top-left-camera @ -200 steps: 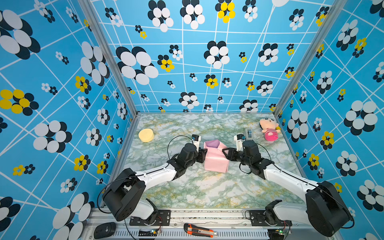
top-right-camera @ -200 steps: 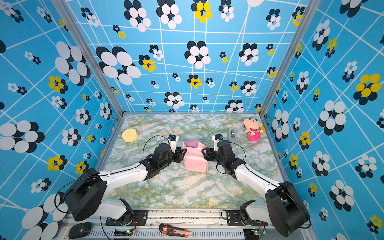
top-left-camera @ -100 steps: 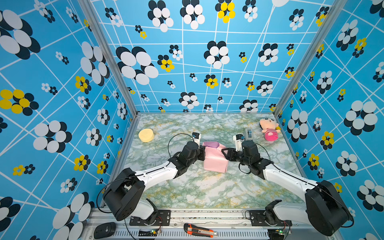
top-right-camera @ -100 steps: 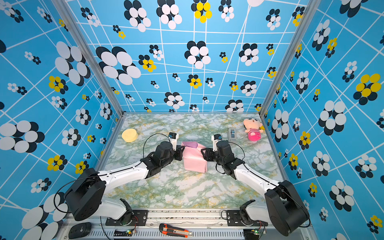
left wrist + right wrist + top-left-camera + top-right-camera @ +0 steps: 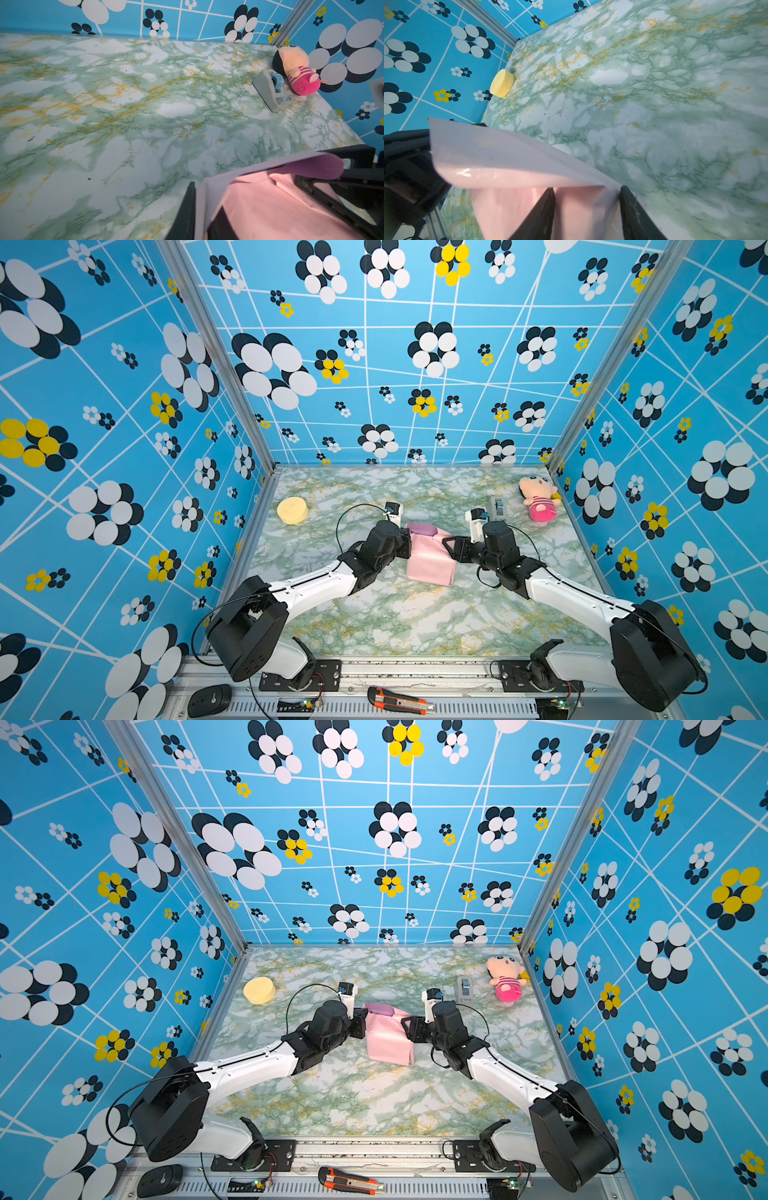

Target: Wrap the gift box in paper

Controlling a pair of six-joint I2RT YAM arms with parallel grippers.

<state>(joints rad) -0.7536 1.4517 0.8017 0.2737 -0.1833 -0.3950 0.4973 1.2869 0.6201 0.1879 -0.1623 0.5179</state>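
The paper [image 5: 430, 560] [image 5: 388, 1042] lies pale pink side out, folded into a bundle at the middle of the marble table. The gift box is hidden under it. A lilac flap [image 5: 422, 529] [image 5: 315, 166] curls up at the bundle's far end. My left gripper [image 5: 405, 545] [image 5: 202, 218] sits at the bundle's left side, shut on a paper edge [image 5: 207, 197] pinched between its fingers. From the right, my right gripper [image 5: 451, 547] [image 5: 587, 207] straddles the covered end, one finger [image 5: 546, 207] on the pink top and the other finger [image 5: 629, 207] by the table, part open.
A grey tape dispenser [image 5: 496, 508] [image 5: 270, 91] and a pink plush doll [image 5: 538, 497] stand at the back right. A yellow round sponge [image 5: 293, 510] [image 5: 502, 83] lies at the back left. An orange box cutter [image 5: 399, 699] rests on the front rail. Patterned walls enclose three sides.
My left gripper has closed on the paper's edge at the bundle's left side, and the lilac flap now lies lower. The right arm has not moved.
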